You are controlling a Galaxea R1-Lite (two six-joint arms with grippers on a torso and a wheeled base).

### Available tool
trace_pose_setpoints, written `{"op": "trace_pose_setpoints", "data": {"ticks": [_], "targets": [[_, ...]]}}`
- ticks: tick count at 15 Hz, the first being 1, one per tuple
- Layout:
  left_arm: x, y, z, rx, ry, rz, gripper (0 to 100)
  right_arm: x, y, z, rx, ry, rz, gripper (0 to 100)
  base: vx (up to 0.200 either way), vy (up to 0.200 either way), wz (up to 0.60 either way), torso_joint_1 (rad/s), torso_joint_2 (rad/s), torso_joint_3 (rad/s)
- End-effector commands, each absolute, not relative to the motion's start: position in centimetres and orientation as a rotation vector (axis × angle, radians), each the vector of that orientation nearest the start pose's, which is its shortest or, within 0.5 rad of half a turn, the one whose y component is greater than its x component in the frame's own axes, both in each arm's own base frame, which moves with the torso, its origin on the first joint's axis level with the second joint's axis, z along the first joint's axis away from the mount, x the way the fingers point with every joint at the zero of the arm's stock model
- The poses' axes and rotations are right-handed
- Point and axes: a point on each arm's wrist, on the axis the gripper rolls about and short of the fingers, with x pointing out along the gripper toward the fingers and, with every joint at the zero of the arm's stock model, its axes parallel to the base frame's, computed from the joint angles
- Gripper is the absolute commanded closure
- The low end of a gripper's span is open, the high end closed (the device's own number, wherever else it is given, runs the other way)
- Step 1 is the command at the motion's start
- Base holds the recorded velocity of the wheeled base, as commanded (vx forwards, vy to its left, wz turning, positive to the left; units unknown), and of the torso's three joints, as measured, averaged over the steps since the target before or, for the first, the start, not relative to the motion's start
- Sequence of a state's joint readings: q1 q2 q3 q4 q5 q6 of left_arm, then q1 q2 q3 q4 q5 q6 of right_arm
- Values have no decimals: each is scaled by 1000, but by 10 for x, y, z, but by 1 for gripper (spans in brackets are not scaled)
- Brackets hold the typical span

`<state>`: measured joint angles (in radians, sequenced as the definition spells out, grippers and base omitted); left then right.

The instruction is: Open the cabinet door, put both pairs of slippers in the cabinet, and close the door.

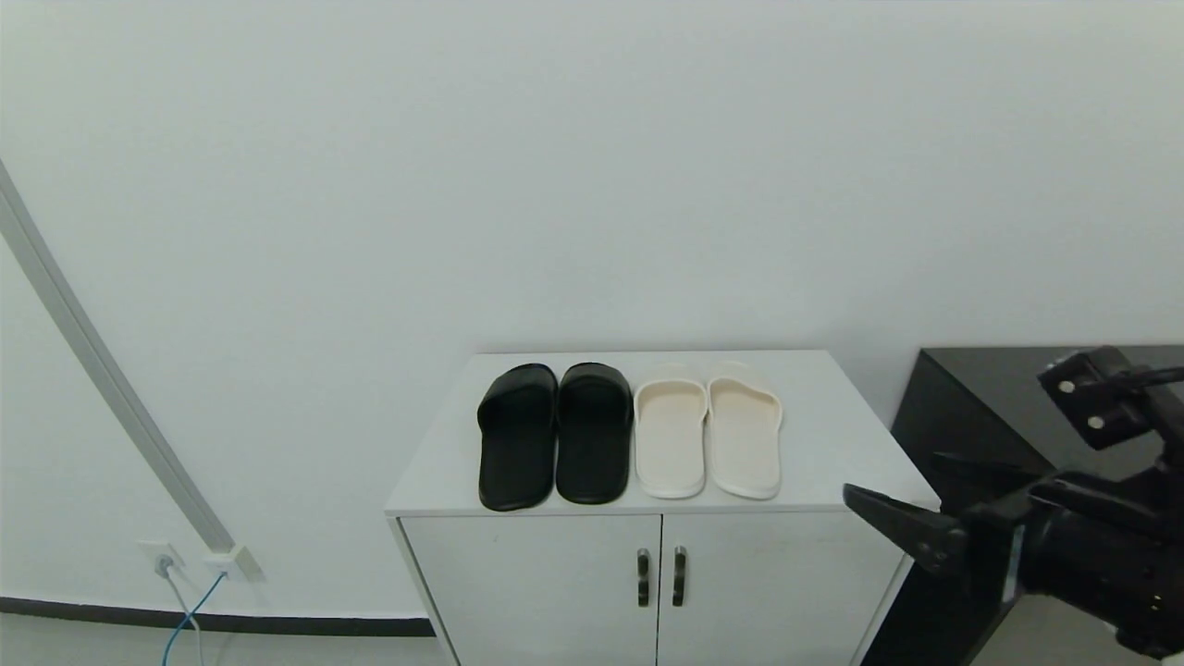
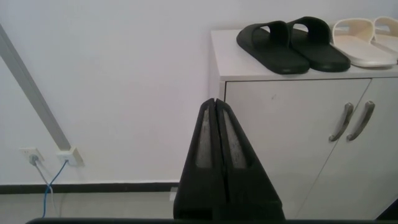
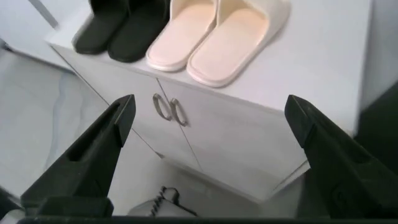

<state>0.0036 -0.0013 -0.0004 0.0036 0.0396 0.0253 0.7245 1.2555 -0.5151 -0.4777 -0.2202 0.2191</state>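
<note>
A white two-door cabinet [image 1: 541, 587] stands against the wall, both doors closed, its two dark handles [image 1: 660, 576] side by side at the centre seam. On its top lie a black pair of slippers [image 1: 555, 435] and, to their right, a cream pair of slippers [image 1: 708, 433]. My right gripper [image 1: 943, 435] hovers open by the cabinet's front right corner, level with the top; its own view looks down on the cream pair [image 3: 217, 31] and the handles [image 3: 169, 110] between the spread fingers [image 3: 112, 134]. My left gripper [image 2: 215, 106] is shut and empty, low and to the left of the cabinet [image 2: 280, 124].
A black piece of furniture [image 1: 990, 388] stands close to the cabinet's right side, behind my right arm. Left of the cabinet the wall carries a slanted grey conduit [image 1: 102, 370] and sockets [image 1: 162, 558] with cables hanging to the floor.
</note>
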Motion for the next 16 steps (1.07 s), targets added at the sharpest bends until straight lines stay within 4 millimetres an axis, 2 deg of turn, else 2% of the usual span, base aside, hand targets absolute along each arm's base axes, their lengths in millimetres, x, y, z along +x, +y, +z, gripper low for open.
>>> {"op": "trace_pose_setpoints", "data": {"ticks": [1, 3, 4, 5, 12, 16], "targets": [[-23, 1, 75, 25, 4, 43, 100, 168, 163, 188, 80, 353, 450, 0, 0, 0, 0, 0, 0, 0], [-23, 1, 75, 26, 4, 43, 100, 184, 184, 181, 85, 369, 377, 0, 0, 0, 0, 0, 0, 0], [-23, 1, 75, 26, 4, 43, 100, 201, 202, 178, 95, 370, 336, 0, 0, 0, 0, 0, 0, 0], [-23, 1, 75, 26, 4, 43, 100, 209, 211, 177, 99, 368, 333, 0, 0, 0, 0, 0, 0, 0], [-23, 1, 75, 25, 4, 43, 100, 257, 252, 167, 98, 350, 269, 0, 0, 0, 0, 0, 0, 0], [-23, 1, 75, 23, 4, 43, 100, 295, 275, 156, 105, 319, 203, 0, 0, 0, 0, 0, 0, 0]]}}
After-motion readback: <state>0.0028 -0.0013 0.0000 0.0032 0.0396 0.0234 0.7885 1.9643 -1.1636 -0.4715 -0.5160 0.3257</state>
